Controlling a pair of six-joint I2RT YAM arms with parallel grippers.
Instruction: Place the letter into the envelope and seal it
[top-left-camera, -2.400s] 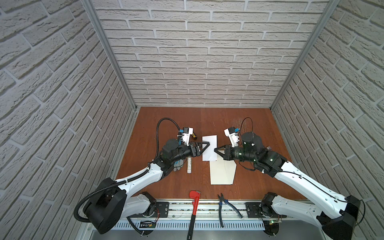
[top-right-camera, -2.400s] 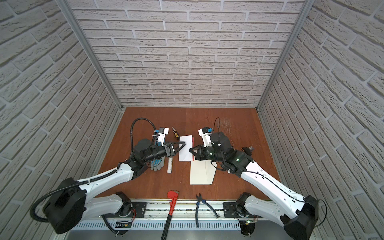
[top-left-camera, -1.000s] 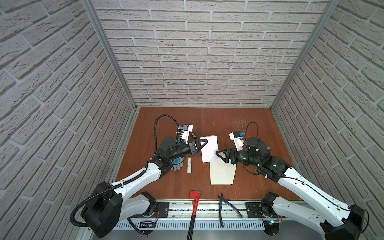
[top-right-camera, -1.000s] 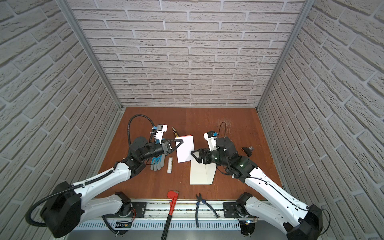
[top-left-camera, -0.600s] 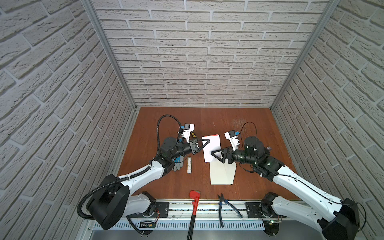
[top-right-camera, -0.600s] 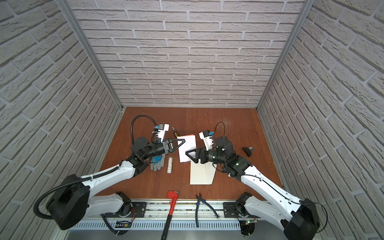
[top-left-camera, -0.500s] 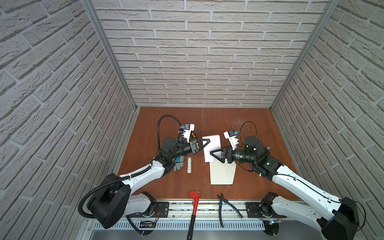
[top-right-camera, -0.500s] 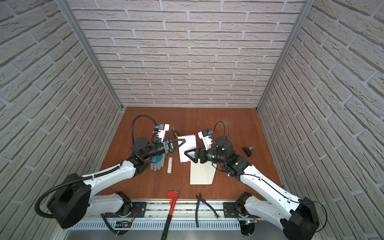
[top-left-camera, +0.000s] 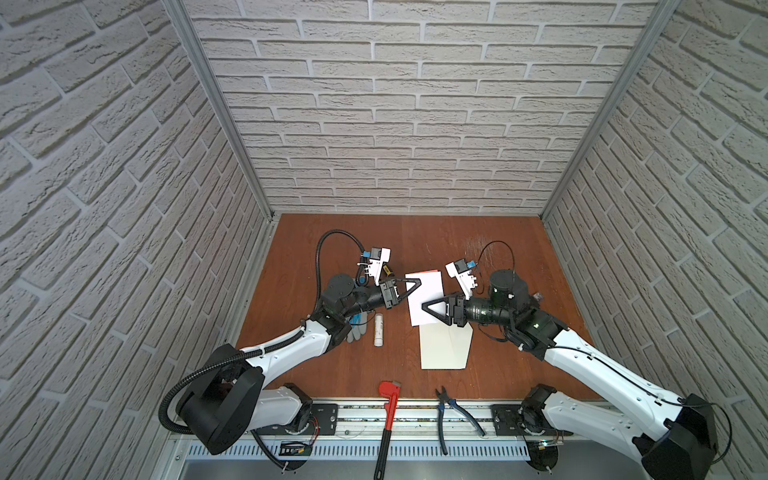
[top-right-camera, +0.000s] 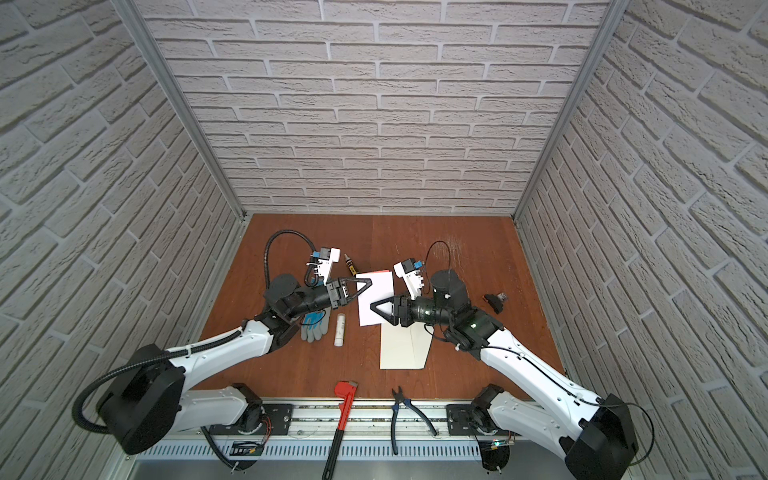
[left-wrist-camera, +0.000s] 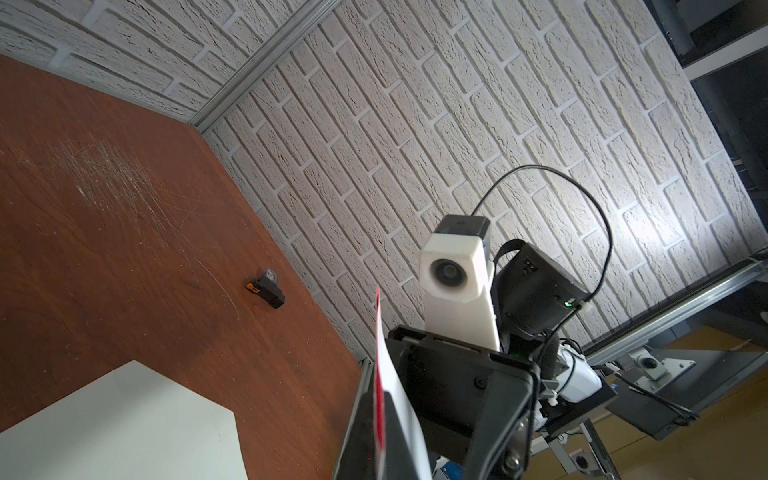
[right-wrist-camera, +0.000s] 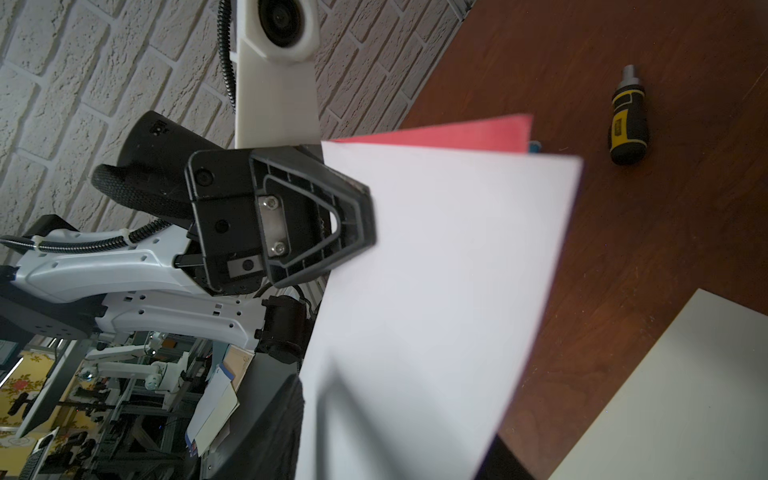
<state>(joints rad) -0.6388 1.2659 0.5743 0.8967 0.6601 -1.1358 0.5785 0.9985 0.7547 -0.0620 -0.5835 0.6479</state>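
The letter (top-left-camera: 430, 291) (top-right-camera: 380, 291) hangs above the table, white face up in both top views, with a red side showing in the right wrist view (right-wrist-camera: 436, 291). My left gripper (top-left-camera: 414, 286) (top-right-camera: 366, 286) is shut on its left edge; in the left wrist view the letter (left-wrist-camera: 384, 374) stands edge-on between the closed fingers. My right gripper (top-left-camera: 428, 309) (top-right-camera: 376, 309) reaches over the letter's near part, jaws apart, the sheet between them. The cream-white envelope (top-left-camera: 442, 347) (top-right-camera: 405, 347) (left-wrist-camera: 116, 424) (right-wrist-camera: 685, 395) lies flat just below.
A grey-blue glove (top-right-camera: 313, 328) and a white tube (top-right-camera: 340, 329) lie under the left arm. A yellow-black screwdriver (top-right-camera: 350, 266) (right-wrist-camera: 627, 120) lies at the back, a small black part (top-right-camera: 494, 301) on the right. A red wrench (top-left-camera: 388, 409) and pliers (top-left-camera: 453, 415) lie at the front edge.
My right gripper has moved left onto the letter's near part, and its jaws have opened wider around the sheet. The left gripper has kept hold of the letter, almost still.
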